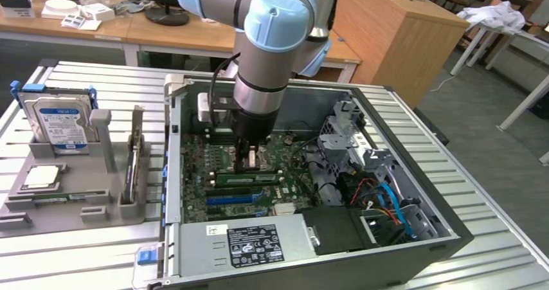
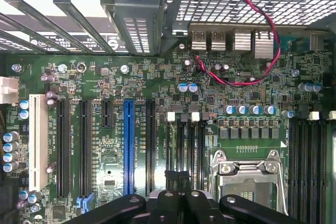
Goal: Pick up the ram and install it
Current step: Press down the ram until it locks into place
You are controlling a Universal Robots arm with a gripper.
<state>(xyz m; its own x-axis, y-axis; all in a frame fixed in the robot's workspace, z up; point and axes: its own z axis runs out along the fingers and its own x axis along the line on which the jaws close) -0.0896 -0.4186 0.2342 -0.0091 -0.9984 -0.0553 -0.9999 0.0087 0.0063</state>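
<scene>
Green ram [image 1: 247, 179] sits in its slot; the gripper [image 1: 251, 164], closed and apparently empty, presses on it; steady, square pressure seats it.

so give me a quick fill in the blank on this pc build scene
1. The claw is lowered inside the open computer ____.
2. One long expansion slot on the motherboard is coloured ____.
3. The hard drive stands upright in the ____ holder outside the case.

Missing words: case; blue; grey
</scene>
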